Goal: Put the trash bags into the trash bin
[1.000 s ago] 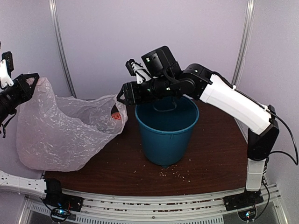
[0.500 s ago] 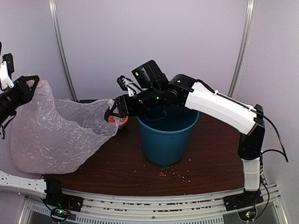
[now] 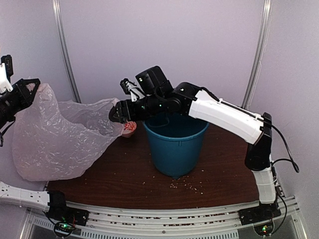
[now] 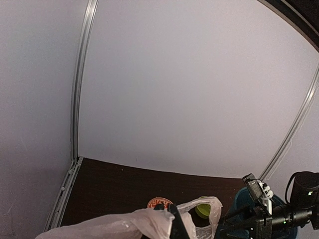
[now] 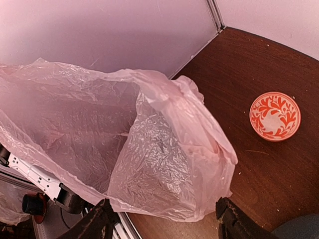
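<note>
Pale-pink crinkly translucent plastic bag (image 3: 60, 139) hangs spread at the left, its belly sagging by the left edge of the dark brown surface (image 3: 224, 164), wholly outside the teal round plastic bin (image 3: 175, 147). Left pincer (image 3: 31, 89) is pressed together on the bag's upper left corner, holding it aloft. Right pincer (image 3: 114, 114) stands spread at the bag's right rim, gripping nothing. The step in hand looks like taking that rim. Next it would need to close there, then carry the bag over the bin.

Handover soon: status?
Left jaws shut on crinkly pale-pink plastic bag, aloft. Right jaws open at its edge. Bag outside teal round plastic bin. Right arm crosses above it.
</note>
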